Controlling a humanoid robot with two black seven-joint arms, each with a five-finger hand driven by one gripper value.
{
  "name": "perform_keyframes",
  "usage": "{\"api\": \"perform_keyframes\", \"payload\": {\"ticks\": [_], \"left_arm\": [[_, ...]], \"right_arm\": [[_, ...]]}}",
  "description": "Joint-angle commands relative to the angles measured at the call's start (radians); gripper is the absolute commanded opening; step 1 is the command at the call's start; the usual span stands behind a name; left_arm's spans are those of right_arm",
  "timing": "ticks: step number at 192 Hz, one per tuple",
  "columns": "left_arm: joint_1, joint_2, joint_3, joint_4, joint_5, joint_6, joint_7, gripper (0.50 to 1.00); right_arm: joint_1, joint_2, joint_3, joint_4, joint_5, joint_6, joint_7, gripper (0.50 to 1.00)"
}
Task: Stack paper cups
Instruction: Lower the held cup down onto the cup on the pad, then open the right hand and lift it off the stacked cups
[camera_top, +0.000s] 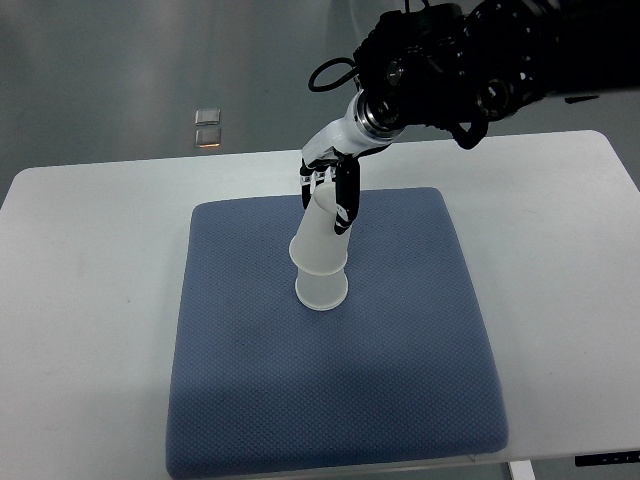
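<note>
One of two white paper cups stands mouth-down on the blue mat (330, 400). The upper cup (322, 238) is tilted and is held over the lower cup (322, 290), which rests on the mat near its middle. My right hand (328, 192) reaches in from the upper right and its black and white fingers (346, 200) are curled around the top part of the upper cup. The left arm does not show.
The mat lies on a white table (90, 330). Two small square floor fittings (208, 128) show beyond the table's far edge. The right arm's dark body (460, 60) hangs over the table's far right side.
</note>
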Motion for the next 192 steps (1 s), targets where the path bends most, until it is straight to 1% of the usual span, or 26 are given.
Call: {"api": "perform_keyframes", "payload": {"ticks": [1, 72, 90, 126, 140, 151, 192], "left_arm": [[0.0, 0.0, 0.0, 0.0, 0.0, 0.0, 0.0, 1.0], [0.0, 0.0, 0.0, 0.0, 0.0, 0.0, 0.0, 1.0], [0.0, 0.0, 0.0, 0.0, 0.0, 0.0, 0.001, 1.0], [0.0, 0.0, 0.0, 0.0, 0.0, 0.0, 0.0, 1.0], [0.0, 0.0, 0.0, 0.0, 0.0, 0.0, 0.0, 1.0], [0.0, 0.0, 0.0, 0.0, 0.0, 0.0, 0.001, 1.0], [0.0, 0.0, 0.0, 0.001, 0.0, 0.0, 0.0, 1.0]], "right_arm": [[-0.016, 0.0, 0.0, 0.0, 0.002, -0.012, 0.0, 0.787], [-0.087, 0.0, 0.0, 0.0, 0.002, -0.067, 0.0, 0.797], [-0.096, 0.0, 0.0, 0.0, 0.002, -0.075, 0.002, 0.817], [-0.119, 0.0, 0.0, 0.0, 0.004, -0.078, 0.002, 0.84], [-0.125, 0.0, 0.0, 0.0, 0.005, -0.09, 0.003, 0.844], [-0.134, 0.0, 0.0, 0.0, 0.004, -0.094, 0.003, 0.856], [-0.131, 0.0, 0.002, -0.002, 0.007, -0.094, 0.003, 0.862]]}}
